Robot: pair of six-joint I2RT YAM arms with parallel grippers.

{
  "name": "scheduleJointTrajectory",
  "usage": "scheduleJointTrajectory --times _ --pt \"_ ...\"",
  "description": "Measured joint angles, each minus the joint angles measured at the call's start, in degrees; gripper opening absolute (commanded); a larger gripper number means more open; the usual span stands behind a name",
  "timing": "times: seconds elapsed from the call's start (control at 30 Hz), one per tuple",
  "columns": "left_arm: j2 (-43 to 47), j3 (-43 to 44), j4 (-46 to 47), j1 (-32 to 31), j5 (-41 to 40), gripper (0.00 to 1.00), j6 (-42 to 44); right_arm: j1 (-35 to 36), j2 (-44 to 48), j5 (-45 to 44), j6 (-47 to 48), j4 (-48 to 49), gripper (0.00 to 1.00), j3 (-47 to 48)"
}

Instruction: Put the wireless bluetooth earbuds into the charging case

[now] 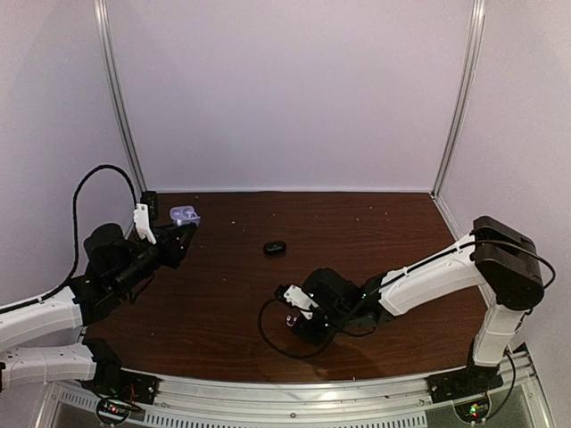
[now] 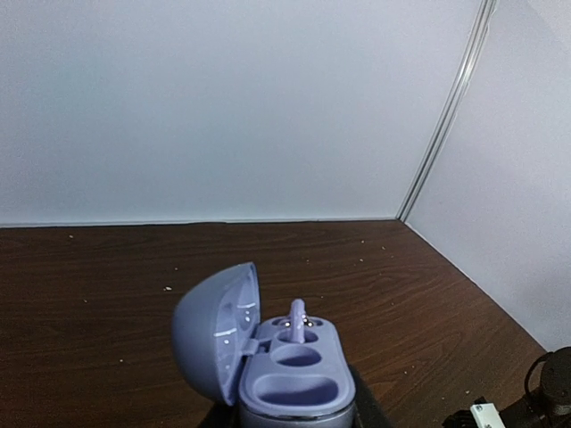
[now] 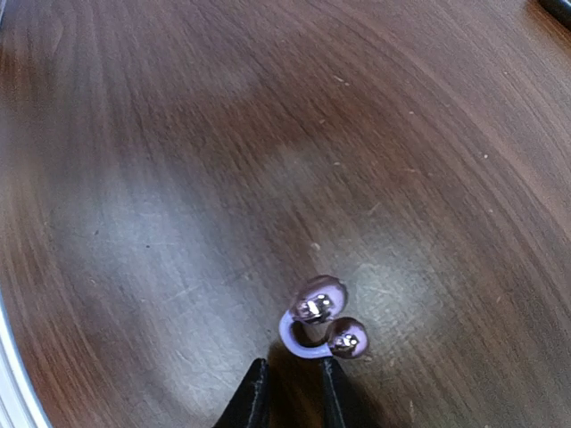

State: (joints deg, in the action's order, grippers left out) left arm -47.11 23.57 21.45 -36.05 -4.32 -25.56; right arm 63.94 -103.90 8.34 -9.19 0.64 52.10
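Note:
My left gripper is shut on the charging case and holds it above the table's far left. In the left wrist view the case is open, with its lid swung left. One pale-purple earbud stands in the far well, and the near wells are empty. My right gripper is low over the table's middle front. In the right wrist view the second earbud, two glossy balls on a curved band, lies on the wood just beyond the fingertips. The gripper has its jaws a narrow gap apart.
A small black oval object lies on the brown table between the arms, and it also shows at the top right corner of the right wrist view. White walls and metal posts close in the back and sides.

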Motion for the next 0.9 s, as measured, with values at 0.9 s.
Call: scheduleJointTrajectory --times 0.9 --pt "-0.2 0.0 0.0 0.0 0.0 0.0 0.4 1.3 9.5 -2.1 15.8 5.6 0.45 -7.1"
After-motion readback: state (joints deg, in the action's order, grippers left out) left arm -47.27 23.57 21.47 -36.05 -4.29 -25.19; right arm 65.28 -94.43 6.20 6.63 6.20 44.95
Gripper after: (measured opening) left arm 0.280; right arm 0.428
